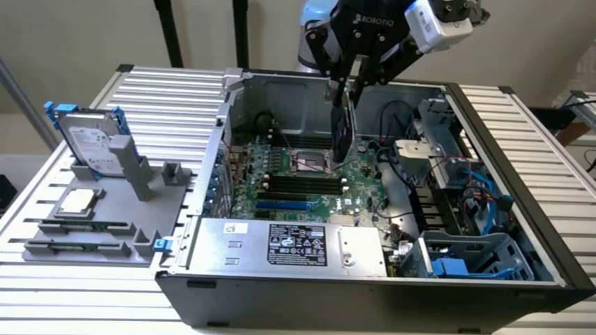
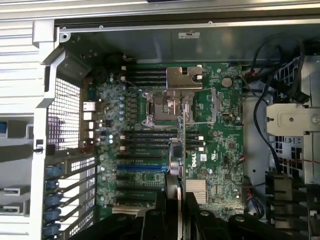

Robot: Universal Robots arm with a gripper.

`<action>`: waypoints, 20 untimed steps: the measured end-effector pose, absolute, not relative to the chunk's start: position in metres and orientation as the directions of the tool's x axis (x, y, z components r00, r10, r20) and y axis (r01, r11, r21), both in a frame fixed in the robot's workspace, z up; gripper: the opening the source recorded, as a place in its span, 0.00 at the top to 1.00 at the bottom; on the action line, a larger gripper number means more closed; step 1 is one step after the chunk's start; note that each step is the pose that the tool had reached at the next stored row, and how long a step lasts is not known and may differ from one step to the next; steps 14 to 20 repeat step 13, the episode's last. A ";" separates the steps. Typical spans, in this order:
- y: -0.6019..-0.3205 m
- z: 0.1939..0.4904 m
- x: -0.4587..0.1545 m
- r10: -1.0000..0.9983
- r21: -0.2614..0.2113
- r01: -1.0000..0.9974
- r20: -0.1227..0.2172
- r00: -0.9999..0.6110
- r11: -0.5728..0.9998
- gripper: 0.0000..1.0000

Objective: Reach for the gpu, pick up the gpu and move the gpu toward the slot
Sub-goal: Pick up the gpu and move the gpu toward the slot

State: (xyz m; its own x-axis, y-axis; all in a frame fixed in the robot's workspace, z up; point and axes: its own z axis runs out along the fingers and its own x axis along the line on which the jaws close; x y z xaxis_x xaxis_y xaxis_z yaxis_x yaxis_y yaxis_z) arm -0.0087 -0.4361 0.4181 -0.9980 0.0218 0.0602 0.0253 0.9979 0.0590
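Nearest the wrist camera, the pincer [image 2: 174, 207] is closed on the upper edge of the gpu [image 2: 175, 155], which hangs edge-on over the motherboard [image 2: 220, 145] at frame centre. I judge the card light, stiff and fragile; its bare edge is the best hold.

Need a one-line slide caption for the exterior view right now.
Gripper holds the gpu edge-down above the motherboard inside the open computer case.

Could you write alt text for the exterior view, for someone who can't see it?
A robot arm's end effector holds a thin gpu on edge above the motherboard inside an open computer case. On the exterior view's left, a grey tray carries a hard drive.
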 end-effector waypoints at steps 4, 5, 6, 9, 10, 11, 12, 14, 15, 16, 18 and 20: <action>-0.436 0.415 -0.006 0.013 0.060 0.016 0.039 -0.999 0.998 0.73; -0.436 0.414 -0.006 0.011 0.060 0.013 0.038 -0.999 0.998 0.73; -0.436 0.414 -0.006 0.010 0.060 0.012 0.038 -0.999 0.998 0.73; -0.436 0.414 -0.006 0.010 0.060 0.012 0.038 -0.999 0.998 0.73; -0.436 0.414 -0.006 0.010 0.060 0.012 0.038 -0.999 0.998 0.73; -0.436 0.414 -0.006 0.010 0.060 0.012 0.038 -0.999 0.998 0.73; -0.436 0.414 -0.006 0.010 0.060 0.012 0.038 -0.999 0.998 0.73; -0.436 0.414 -0.006 0.010 0.060 0.012 0.038 -0.999 0.998 0.73; -0.436 0.414 -0.006 0.010 0.060 0.012 0.038 -0.999 0.998 0.73; -0.436 0.414 -0.006 0.010 0.060 0.012 0.038 -0.999 0.998 0.73; -0.436 0.414 -0.006 0.010 0.060 0.012 0.038 -0.999 0.998 0.73; -0.436 0.414 -0.006 0.010 0.060 0.012 0.038 -0.999 0.998 0.73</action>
